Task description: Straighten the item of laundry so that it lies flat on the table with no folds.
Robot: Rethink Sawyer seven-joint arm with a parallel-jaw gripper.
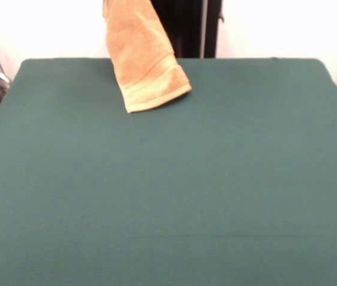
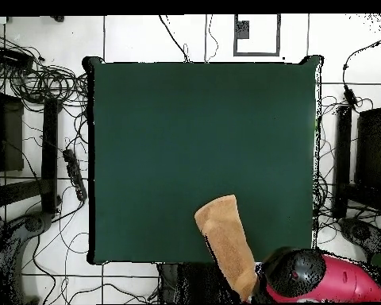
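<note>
The golden-orange towel (image 1: 144, 56) hangs as a folded strip from above the front view's top edge. Its lower end, with the woven border band, touches the dark green table (image 1: 168, 190) near the far edge, left of centre. In the overhead view the towel (image 2: 228, 242) runs from the table's bottom edge toward the red and black arm (image 2: 321, 278). My gripper (image 2: 255, 292) is at the towel's upper end, mostly hidden by the arm and cloth, and holds that end up. The white label does not show.
The pedestal's dark column (image 1: 186, 27) stands right behind the towel. Cables and boxes (image 2: 35, 119) lie on the floor on both sides of the table. A black stand (image 2: 360, 151) is at the right in the overhead view.
</note>
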